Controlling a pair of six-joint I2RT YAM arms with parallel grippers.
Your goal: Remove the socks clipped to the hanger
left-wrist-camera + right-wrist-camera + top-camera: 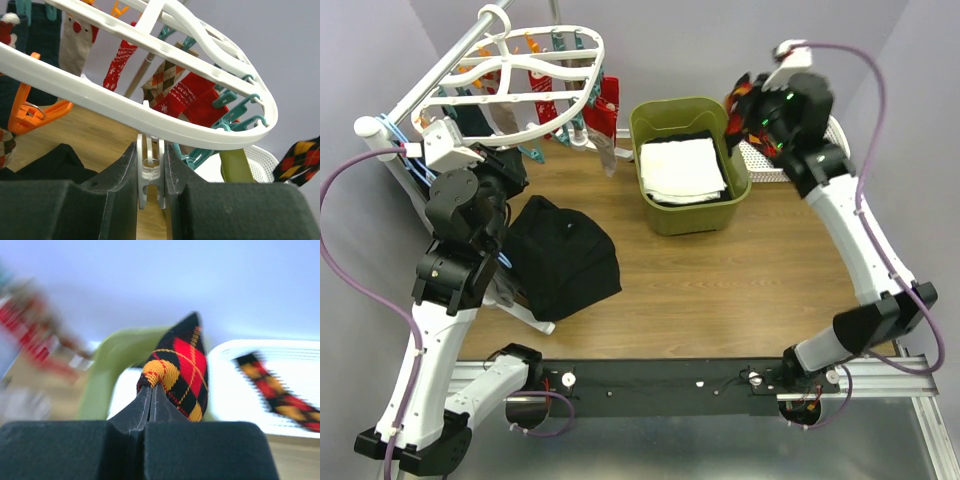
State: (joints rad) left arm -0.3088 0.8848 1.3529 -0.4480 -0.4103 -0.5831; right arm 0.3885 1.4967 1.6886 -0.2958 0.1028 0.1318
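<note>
The white oval hanger (535, 80) hangs at the back left, with red, argyle and beige socks (605, 105) clipped under it. My left gripper (460, 150) is shut on a white clip (150, 172) hanging from the hanger's rim (150, 125). In the left wrist view, red socks (192, 97), an argyle sock (165, 75) and a beige sock (75, 40) dangle behind the rim. My right gripper (748, 108) is shut on a black, red and orange argyle sock (182, 370), held in the air between the green bin and the white mesh basket.
A green bin (690, 165) holds a folded white cloth (680, 165). A white mesh basket (835, 130) at the back right holds another argyle sock (280, 395). A large black garment (560, 255) lies on the table by the left arm.
</note>
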